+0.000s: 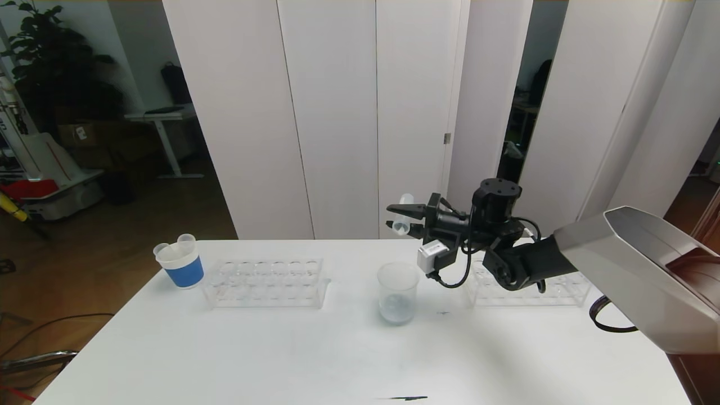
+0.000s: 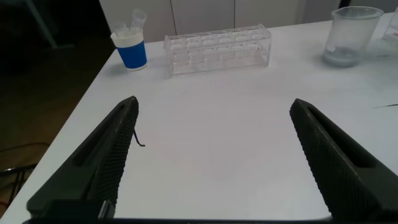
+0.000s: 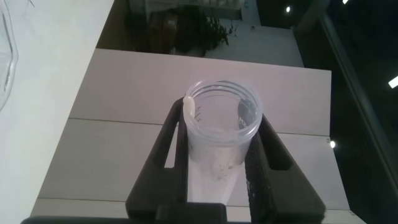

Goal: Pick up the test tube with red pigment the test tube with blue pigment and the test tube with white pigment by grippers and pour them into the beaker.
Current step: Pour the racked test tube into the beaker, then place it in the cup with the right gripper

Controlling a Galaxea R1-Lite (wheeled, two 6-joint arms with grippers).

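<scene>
My right gripper (image 1: 410,218) is shut on the test tube with white pigment (image 1: 404,214) and holds it in the air, above and slightly behind the beaker (image 1: 398,292). In the right wrist view the tube (image 3: 217,143) sits between the two fingers of the gripper (image 3: 221,115), with milky residue inside and a white drop at its rim. The beaker holds a little pale bluish liquid and also shows in the left wrist view (image 2: 351,34). My left gripper (image 2: 214,106) is open and empty over the table. No tube with blue or red liquid is in view.
A blue-and-white paper cup (image 1: 181,262) with two clear tubes in it stands at the far left, also seen in the left wrist view (image 2: 129,45). A clear rack (image 1: 264,284) lies next to it. A second clear rack (image 1: 529,289) lies under my right arm.
</scene>
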